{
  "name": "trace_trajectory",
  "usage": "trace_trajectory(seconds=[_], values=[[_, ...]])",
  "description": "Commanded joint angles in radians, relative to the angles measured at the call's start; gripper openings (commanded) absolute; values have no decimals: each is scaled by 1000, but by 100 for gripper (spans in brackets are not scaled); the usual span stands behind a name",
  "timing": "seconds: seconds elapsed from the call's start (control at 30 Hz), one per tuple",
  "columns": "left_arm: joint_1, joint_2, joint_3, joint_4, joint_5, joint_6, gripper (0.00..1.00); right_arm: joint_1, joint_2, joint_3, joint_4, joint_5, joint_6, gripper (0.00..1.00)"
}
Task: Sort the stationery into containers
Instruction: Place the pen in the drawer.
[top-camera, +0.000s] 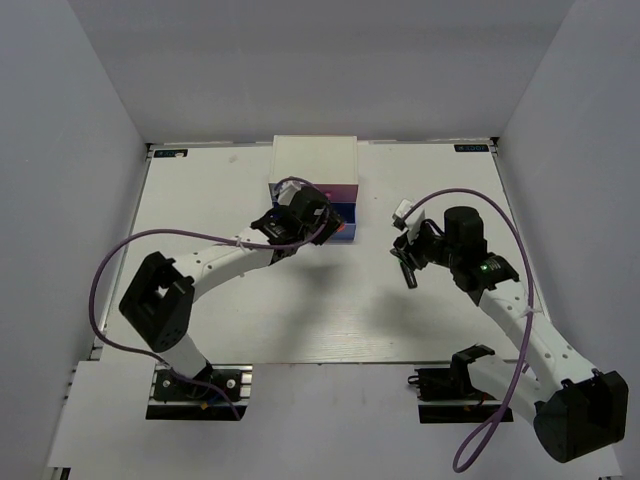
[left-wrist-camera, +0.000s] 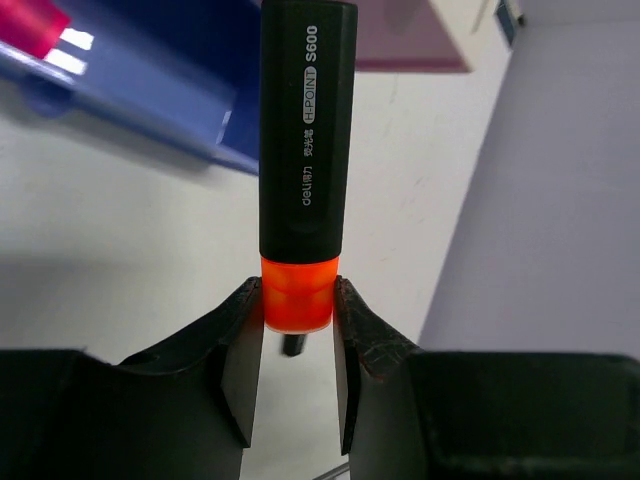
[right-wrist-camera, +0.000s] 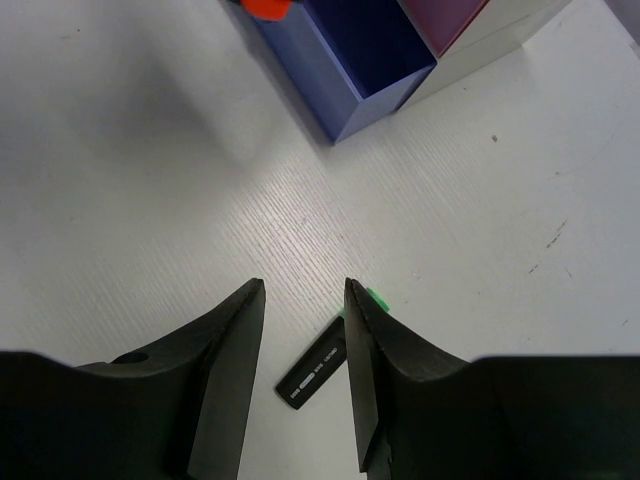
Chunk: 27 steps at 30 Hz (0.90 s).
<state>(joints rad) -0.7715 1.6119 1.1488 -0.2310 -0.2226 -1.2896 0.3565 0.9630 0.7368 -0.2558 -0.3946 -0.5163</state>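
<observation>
the orange marker (left-wrist-camera: 305, 150) is pinched by its cap in the left gripper (left-wrist-camera: 298, 320), its barrel pointing out by the pulled-out blue drawer (left-wrist-camera: 140, 90), perhaps just over the drawer's edge. the green marker (right-wrist-camera: 312, 372) lies on the table (right-wrist-camera: 150, 150) below the right gripper (right-wrist-camera: 303, 300), whose fingers are parted and hold nothing.

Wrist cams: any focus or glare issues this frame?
Left wrist: orange-capped marker sharp, print legible; blue drawer behind it blurred, with white glare spots at top left. Right wrist: table grain crisp, green-capped marker clear, the camera's own fingers nearly black; no heavy glare there.
</observation>
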Motion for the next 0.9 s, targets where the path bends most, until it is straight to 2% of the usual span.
trace_trajectory(seconds=[0.0,0.13,0.37,0.73,0.83,0.87], values=[[3,25,58,75,-37,-105,13,-11,-35,-14,0,10,-16,44],[12,59,92,75,-78,-201,13,-17,-55,-31,-2,10,-14,44],[12,103,101,93,-156,-266,13,-24,-66,-40,0,8,-10,44],[12,200,170,94,-230,-275,16,-36,-84,-42,-16,13,-10,44],[21,224,181,85,-230,-284,18,-37,-96,-46,-20,26,-2,51],[21,224,181,75,-230,-284,21,-40,-102,-47,-23,33,7,54]])
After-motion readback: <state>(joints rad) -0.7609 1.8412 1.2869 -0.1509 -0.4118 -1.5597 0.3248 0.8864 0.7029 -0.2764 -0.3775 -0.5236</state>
